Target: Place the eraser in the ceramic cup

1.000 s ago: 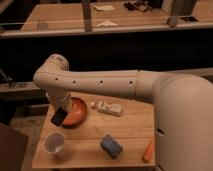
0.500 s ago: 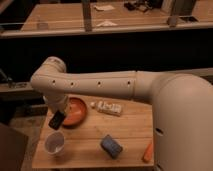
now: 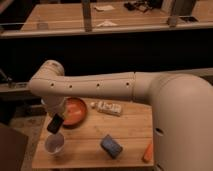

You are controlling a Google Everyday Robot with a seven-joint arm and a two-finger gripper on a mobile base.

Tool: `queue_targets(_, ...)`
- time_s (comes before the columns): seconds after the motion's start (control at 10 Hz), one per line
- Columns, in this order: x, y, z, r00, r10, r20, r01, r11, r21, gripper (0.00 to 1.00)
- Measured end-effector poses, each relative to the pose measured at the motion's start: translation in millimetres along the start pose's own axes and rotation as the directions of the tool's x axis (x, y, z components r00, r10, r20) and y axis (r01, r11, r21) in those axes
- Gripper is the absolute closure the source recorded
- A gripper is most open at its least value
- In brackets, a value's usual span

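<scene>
The gripper (image 3: 55,124) hung clamped on the eraser (image 3: 54,123) just above the cup (image 3: 54,143), and a slightly off-centre release risked the eraser clipping the rim and bouncing onto the table (image 3: 90,145).

The gripper (image 3: 57,116) is carrying the eraser (image 3: 54,123) nearer and leftward, closing on the ceramic cup (image 3: 54,144).
</scene>
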Motion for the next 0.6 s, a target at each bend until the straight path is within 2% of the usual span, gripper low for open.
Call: queue_targets(0.6, -16, 1, 7, 0.999, -0.033, 0.011, 0.033, 0.999, 0.001, 0.99)
